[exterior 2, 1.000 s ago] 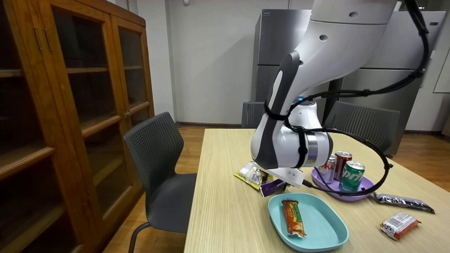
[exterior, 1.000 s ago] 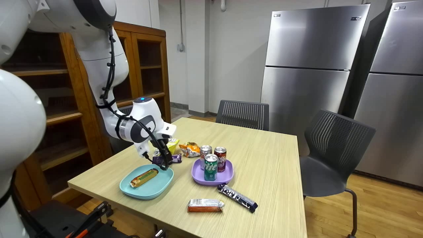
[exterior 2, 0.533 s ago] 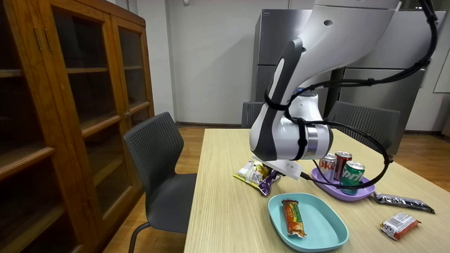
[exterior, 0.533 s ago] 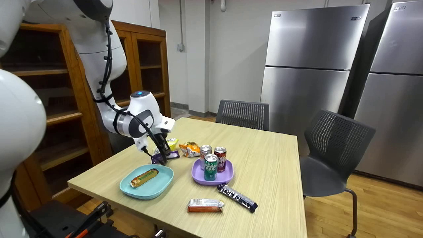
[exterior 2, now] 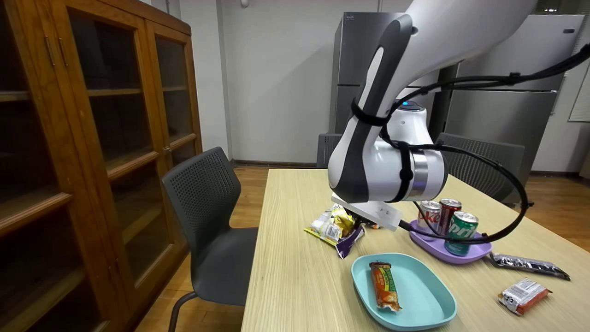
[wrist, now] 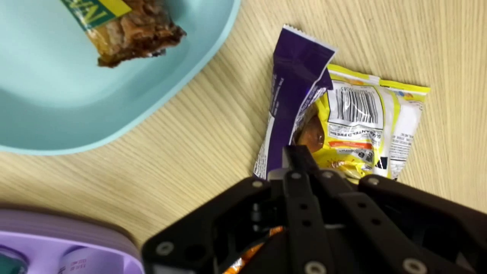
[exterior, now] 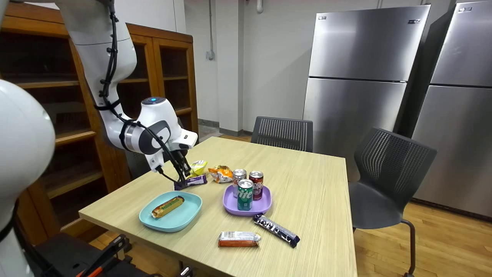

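Observation:
My gripper [wrist: 298, 154] is shut, its fingertips together, with nothing visible between them. Below it in the wrist view lie a purple-wrapped bar [wrist: 287, 99], just left of the fingertips, and a yellow-and-white snack packet [wrist: 357, 125] to their right. The bar meets the packet's edge; whether the fingertips touch either one, I cannot tell. In an exterior view the gripper [exterior: 183, 177] points down over the near part of the purple bar [exterior: 198, 180], partly covering it. Elsewhere the arm hides the fingers, while the bar [exterior 2: 349, 243] and packet [exterior 2: 328, 227] show beneath it.
A teal plate [exterior: 183, 217] holds a golden-wrapped bar [exterior: 167, 207]. On a purple plate [exterior: 228, 209] stand a green can [exterior: 245, 198] and two others. An orange bag [exterior: 221, 175], a dark bar [exterior: 276, 230] and a red-and-white bar [exterior: 239, 239] lie nearby.
My gripper has risen and shifted away from the purple plate, and its jaws have closed. The purple bar has turned and slid a little, and the yellow packet has shifted slightly.

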Motion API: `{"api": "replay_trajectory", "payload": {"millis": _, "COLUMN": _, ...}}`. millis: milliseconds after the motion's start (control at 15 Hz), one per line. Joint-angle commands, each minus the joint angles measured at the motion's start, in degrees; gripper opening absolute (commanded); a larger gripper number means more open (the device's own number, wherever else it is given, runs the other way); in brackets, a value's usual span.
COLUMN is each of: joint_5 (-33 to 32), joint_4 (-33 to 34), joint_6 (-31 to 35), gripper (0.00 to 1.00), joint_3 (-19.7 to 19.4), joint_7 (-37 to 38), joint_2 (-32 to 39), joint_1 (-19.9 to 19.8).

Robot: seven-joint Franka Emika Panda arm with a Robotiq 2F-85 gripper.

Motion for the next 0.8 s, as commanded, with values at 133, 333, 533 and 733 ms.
{"api": "replay_trajectory", "payload": {"millis": 133, "joint_5": 0.72, "joint_4": -2.12, "joint_6": -0.49, "gripper": 0.40, "joint_3": 1.64, "joint_7": -1.55, "joint_2": -1.36, "joint_1": -0.77}}
{"api": "replay_trajectory", "payload": {"millis": 333, "joint_5": 0.64, "joint_4": -1.62, "joint_6": -0.09, "gripper": 0.62, "joint_3": 2.63, "joint_7": -1.52, "joint_2": -0.95, "joint_1": -2.09}}
{"api": "replay_trajectory", "payload": {"millis": 533, "joint_5": 0.37, "joint_4": -0.83, "joint_6": -0.49, "gripper": 0.85, "joint_3": 3.58, "joint_7": -1.68, "joint_2": -0.44, "joint_1": -3.32}}
{"api": "replay_trajectory", "payload": {"millis": 733, "joint_5": 0.13, "joint_4": 0.02, "joint_6": -0.92, "gripper": 1.00, "joint_3": 4.53, "joint_7": -1.88, "joint_2": 0.36, "joint_1": -4.52}}
